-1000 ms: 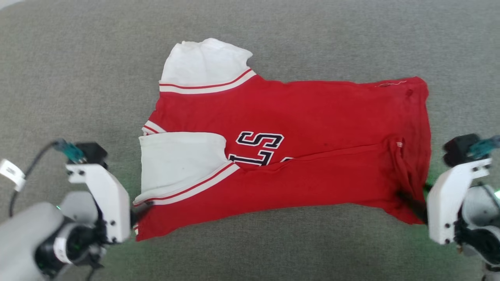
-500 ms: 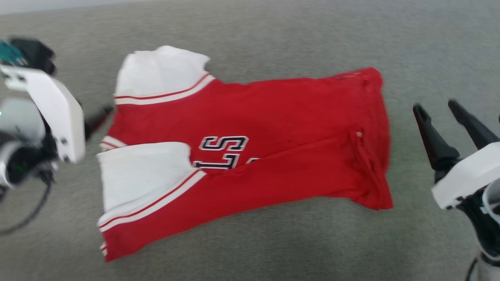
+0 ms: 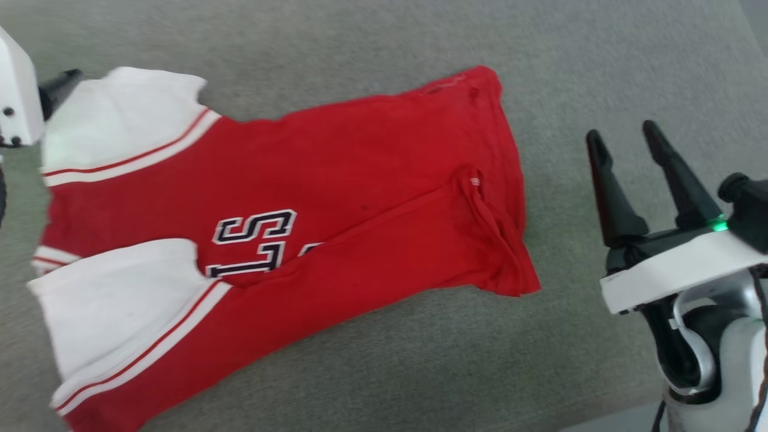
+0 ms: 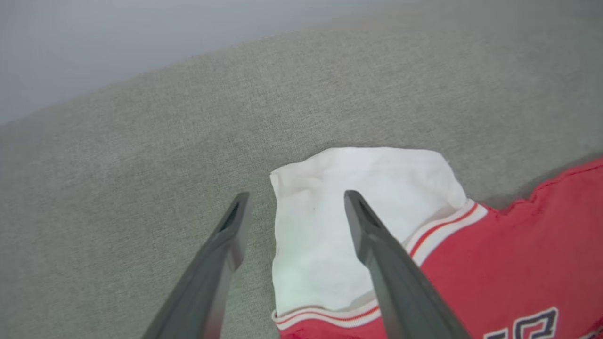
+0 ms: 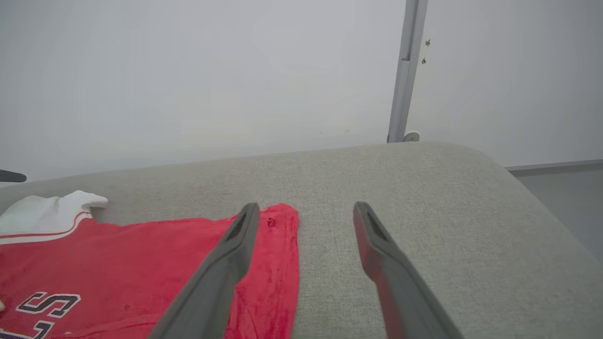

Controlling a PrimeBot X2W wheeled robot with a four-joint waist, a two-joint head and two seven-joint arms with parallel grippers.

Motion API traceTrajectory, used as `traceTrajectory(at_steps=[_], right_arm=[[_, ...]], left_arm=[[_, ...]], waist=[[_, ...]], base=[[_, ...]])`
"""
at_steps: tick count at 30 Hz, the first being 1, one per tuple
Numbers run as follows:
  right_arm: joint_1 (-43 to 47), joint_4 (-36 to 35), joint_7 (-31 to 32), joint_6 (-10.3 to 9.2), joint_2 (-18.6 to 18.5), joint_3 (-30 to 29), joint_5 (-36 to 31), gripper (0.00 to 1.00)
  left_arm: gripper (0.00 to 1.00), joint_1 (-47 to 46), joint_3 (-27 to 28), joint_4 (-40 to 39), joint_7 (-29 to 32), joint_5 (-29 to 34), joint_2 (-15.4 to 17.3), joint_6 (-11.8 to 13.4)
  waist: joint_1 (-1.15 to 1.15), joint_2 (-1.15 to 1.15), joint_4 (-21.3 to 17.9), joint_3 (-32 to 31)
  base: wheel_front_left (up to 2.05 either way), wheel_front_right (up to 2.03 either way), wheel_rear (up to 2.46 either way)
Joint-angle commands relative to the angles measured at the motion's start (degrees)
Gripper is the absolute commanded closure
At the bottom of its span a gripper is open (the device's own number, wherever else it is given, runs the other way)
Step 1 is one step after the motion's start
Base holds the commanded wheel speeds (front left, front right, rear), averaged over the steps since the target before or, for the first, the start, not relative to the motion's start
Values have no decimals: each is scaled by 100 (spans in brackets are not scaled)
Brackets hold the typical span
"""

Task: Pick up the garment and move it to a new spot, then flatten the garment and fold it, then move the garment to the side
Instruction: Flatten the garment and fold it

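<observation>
The garment [image 3: 360, 180], red with white sleeve panels and dark letters, lies spread on the grey cushion, its near long edge folded over the middle. My left gripper [image 4: 297, 197] hovers open over the far white sleeve [image 4: 330, 226], one finger on either side of the sleeve's edge. In the head view its white housing [image 3: 15, 90] and a dark fingertip [image 3: 63, 81] sit at the upper left. My right gripper [image 3: 624, 135] stands open and empty to the right of the hem [image 3: 510, 198], clear of the cloth. From the right wrist the garment [image 5: 141, 254] lies left of that gripper [image 5: 306, 207].
The grey fabric surface [image 3: 600, 60] extends all round the garment, with room to the right of the hem. Its right end rounds off toward the floor [image 5: 565, 197]. A white wall [image 5: 188, 70] with a vertical grey strip [image 5: 405, 70] stands behind it.
The head camera has swung, shifting the picture left. Both grippers have left the garment's near corners: the left has gone to the far white sleeve, the right has lifted off to the right of the hem.
</observation>
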Motion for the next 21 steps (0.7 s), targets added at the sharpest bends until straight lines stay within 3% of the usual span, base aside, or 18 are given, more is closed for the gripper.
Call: traceTrajectory(at_steps=[1,11,12,13,21], right_arm=[[-96,25,-50,-1,37,28,49,0],[-389,237,324,-1,23,424,58,0],[-460,274,420,-1,-4,470,77,0],[-543,326,540,-1,-20,477,83,0],[-1822,1186,1528,-1,-378,776,327,0]], left_arm=[[0,-69,-19,116,64,15,-51,-37],[0,-289,-369,1466,830,150,-528,64],[4,-227,-372,1613,1018,31,-604,121],[100,-194,-459,1686,1144,66,-644,80],[100,-564,-529,1966,1003,235,-1059,-110]], waist=[[0,0,-173,172],[0,0,-298,491],[0,0,-289,511],[0,0,-281,532],[0,0,-46,696]], base=[[0,0,0],[0,0,0],[0,0,0],[0,0,0],[0,0,0]])
